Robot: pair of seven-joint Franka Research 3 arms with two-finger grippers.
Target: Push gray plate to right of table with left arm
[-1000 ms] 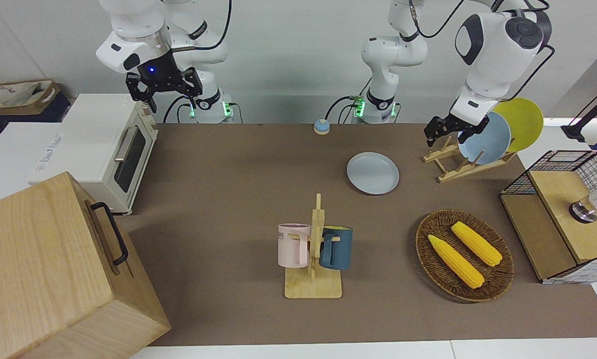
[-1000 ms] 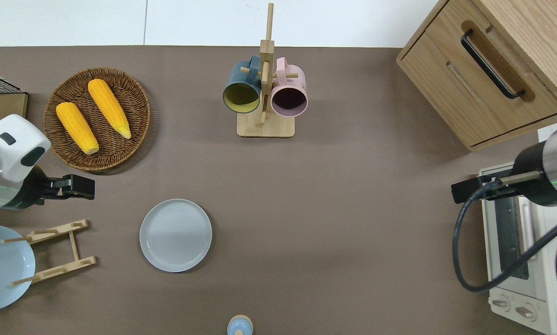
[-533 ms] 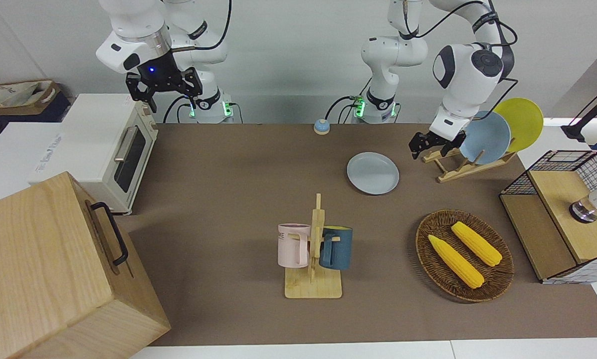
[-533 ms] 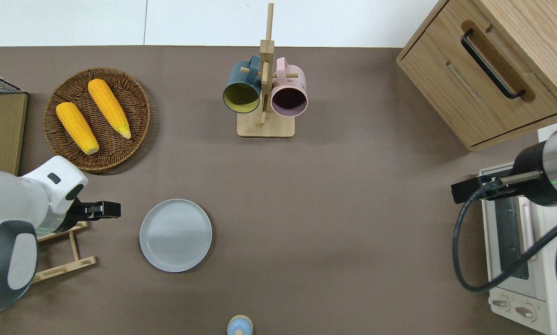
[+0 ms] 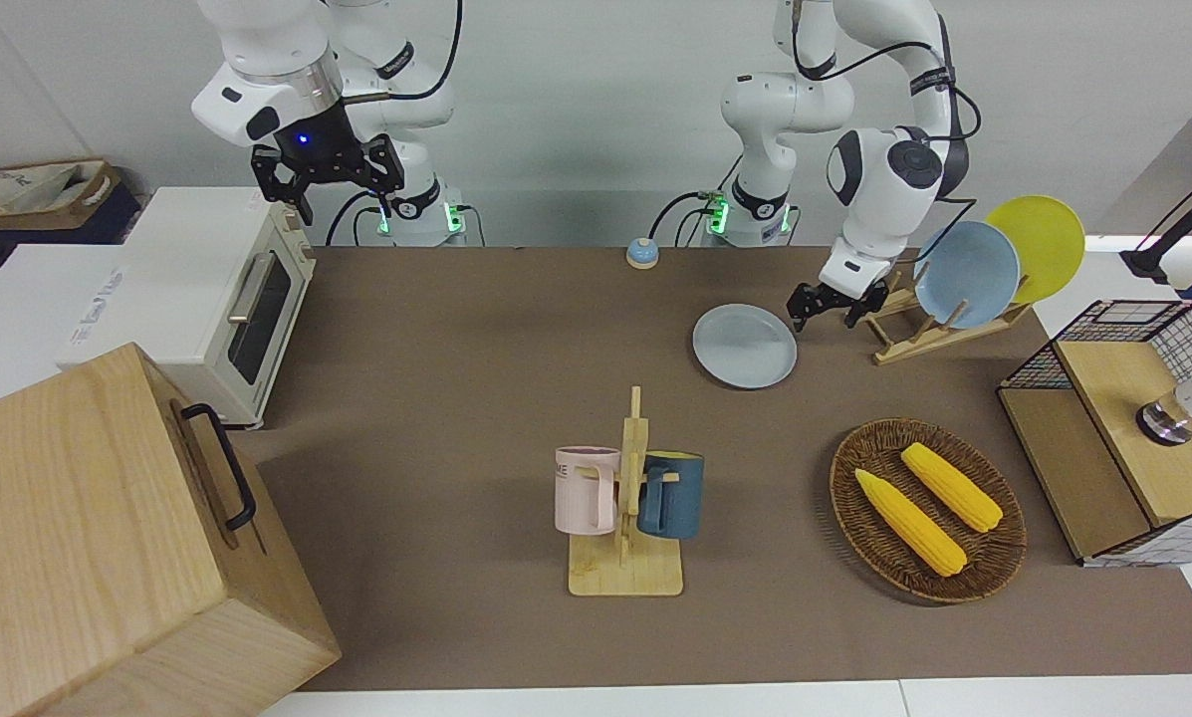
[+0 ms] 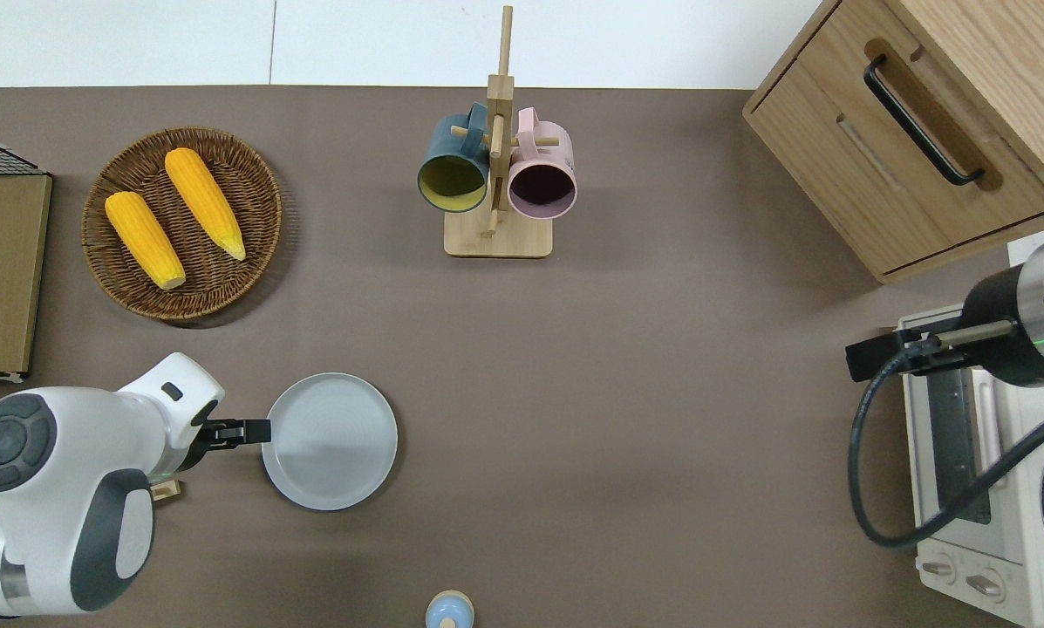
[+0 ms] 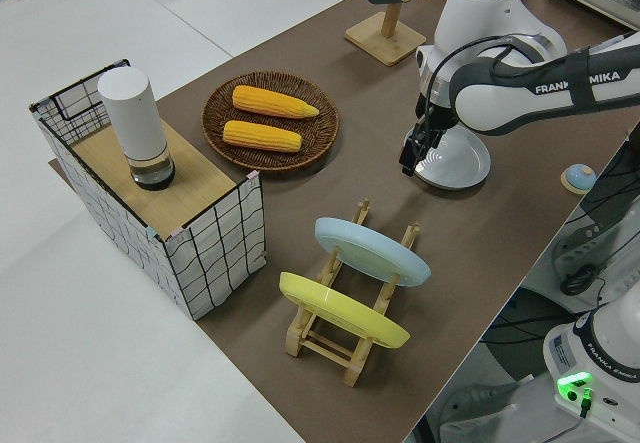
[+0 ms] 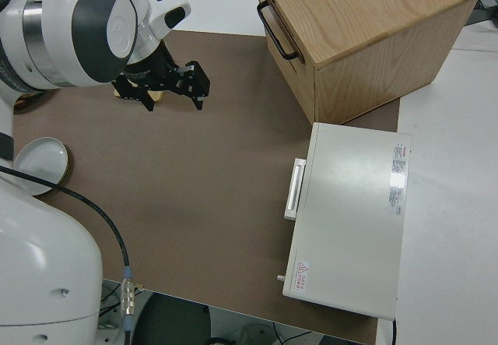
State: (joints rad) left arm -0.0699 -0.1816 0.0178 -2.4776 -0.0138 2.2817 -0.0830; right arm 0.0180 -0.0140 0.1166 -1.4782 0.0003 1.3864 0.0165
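Note:
The gray plate [image 5: 745,346] lies flat on the brown table [image 5: 456,398], between the bell and the mug stand; it also shows in the overhead view [image 6: 330,440] and the left side view [image 7: 458,166]. My left gripper [image 5: 825,311] is above the plate's rim on the side toward the left arm's end of the table, fingers open and holding nothing. The overhead view shows its tip [image 6: 255,431] still above the rim. My right gripper [image 5: 327,189] is open, empty and parked.
A wooden dish rack [image 5: 914,329] with a sky-blue plate [image 5: 966,274] and a yellow plate [image 5: 1039,244] stands beside the left gripper. A wicker basket [image 6: 181,222] of corn, a mug stand [image 6: 497,235], a bell [image 6: 449,610], a toaster oven [image 5: 217,299] and a wooden cabinet [image 6: 923,131] are also on the table.
My left gripper has come down from the dish rack and moved toward the right arm's end, now above the gray plate's rim. The plate has not visibly moved. The right arm is still.

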